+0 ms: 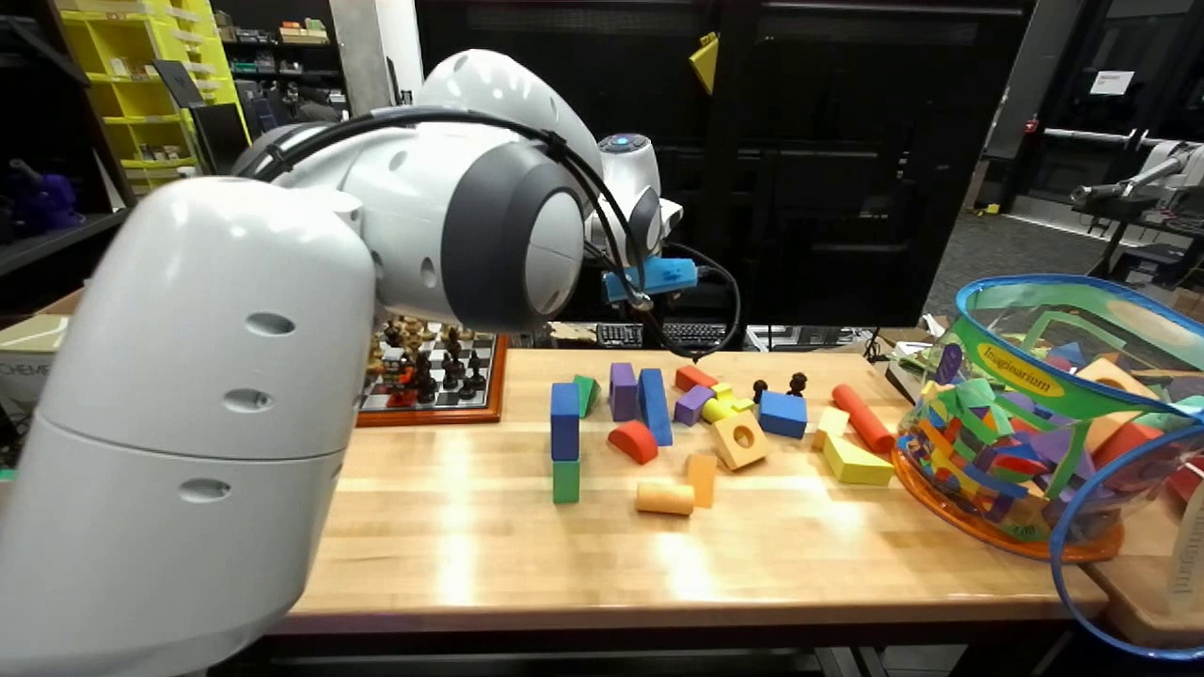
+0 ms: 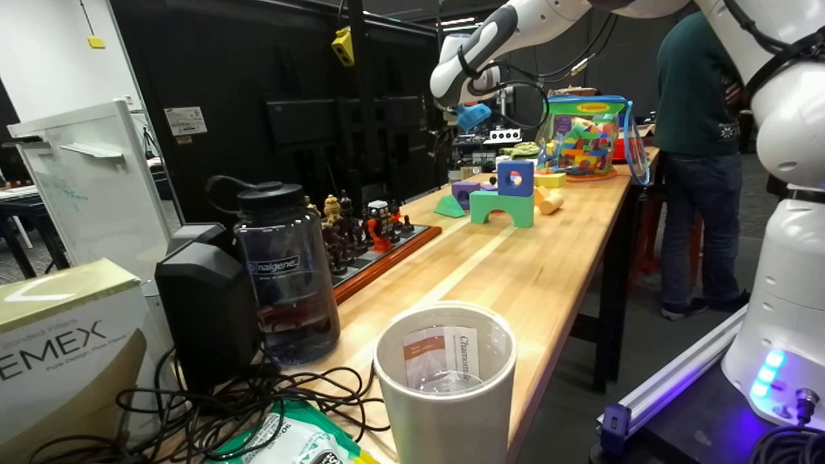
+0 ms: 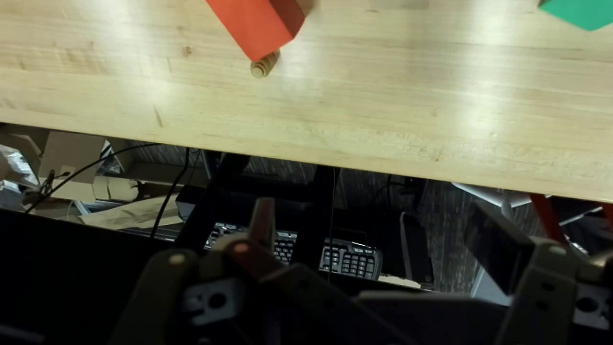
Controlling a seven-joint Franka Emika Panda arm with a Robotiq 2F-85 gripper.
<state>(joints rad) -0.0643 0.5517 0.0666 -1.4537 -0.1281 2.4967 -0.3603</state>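
In the wrist view my gripper point(image 3: 380, 235) stands open with nothing between its fingers. Beneath it are the table's far edge and, lower down, a keyboard point(image 3: 352, 258). Ahead on the tabletop lie a red block point(image 3: 258, 24) with a small turned wooden piece point(image 3: 265, 64) at its end, and part of a green block point(image 3: 584, 12). Both exterior views show the wrist above the far side of the table, apart from the blocks; the fingers are hard to make out there. A blue block with a round hole point(image 2: 515, 188) rests on a green arch point(image 2: 478, 207).
Loose blocks, among them an orange cylinder point(image 1: 664, 498) and a red cylinder point(image 1: 863, 418), lie right of the stack. Beyond is a clear bag of blocks point(image 1: 1063, 376). A chessboard point(image 1: 470, 414), a bottle point(image 2: 283, 258) and a cup point(image 2: 445, 419) also stand here. A dark panel point(image 1: 800, 188) rises behind.
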